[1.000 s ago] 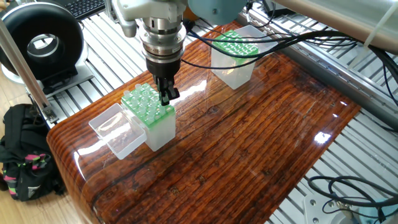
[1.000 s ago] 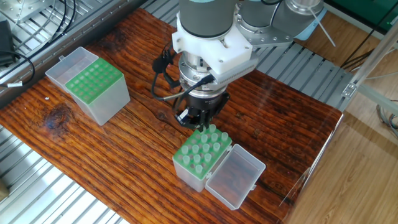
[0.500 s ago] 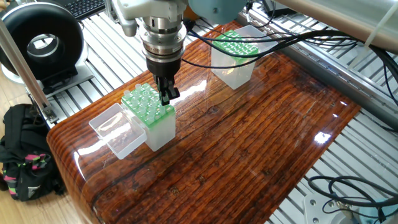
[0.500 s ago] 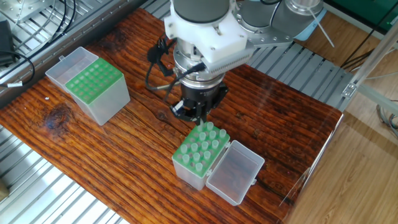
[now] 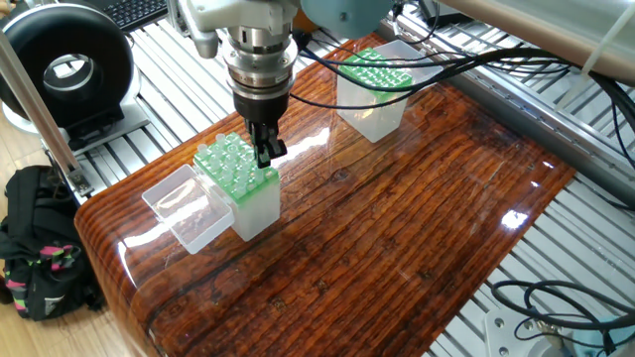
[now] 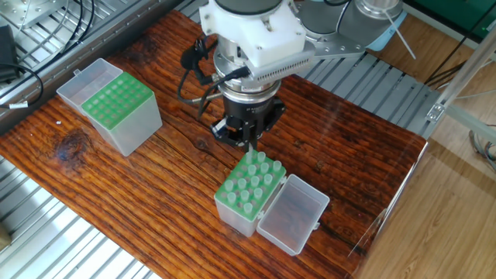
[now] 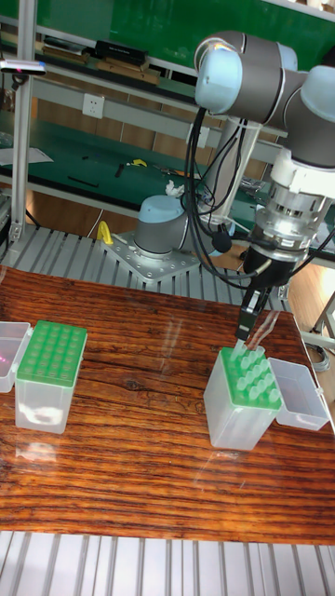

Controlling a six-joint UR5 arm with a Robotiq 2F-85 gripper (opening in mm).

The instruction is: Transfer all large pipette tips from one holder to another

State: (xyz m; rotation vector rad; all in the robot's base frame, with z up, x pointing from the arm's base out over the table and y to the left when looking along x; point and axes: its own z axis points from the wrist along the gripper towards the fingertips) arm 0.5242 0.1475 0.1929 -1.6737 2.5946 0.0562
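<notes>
Several large pipette tips (image 6: 249, 182) stand in the green-topped near holder (image 5: 238, 183) (image 7: 244, 396). My gripper (image 5: 266, 150) (image 6: 249, 144) (image 7: 249, 328) hangs over this holder's far corner with its black fingers close together. In the tall view a slim translucent tip (image 7: 261, 337) seems to hang between them, its lower end at the rack top. The second holder (image 5: 374, 91) (image 6: 116, 108) (image 7: 45, 372) stands apart across the table. Its green top shows only holes.
Clear hinged lids lie open beside the near holder (image 6: 293, 217) and the second holder (image 6: 84, 81). Black cables (image 5: 466, 64) trail from the arm over the table's far edge. A black round device (image 5: 64, 69) and a bag (image 5: 35, 248) sit off the table.
In the other fixed view the wrist has risen and shifted slightly left above the near holder. The one fixed view shows no visible movement.
</notes>
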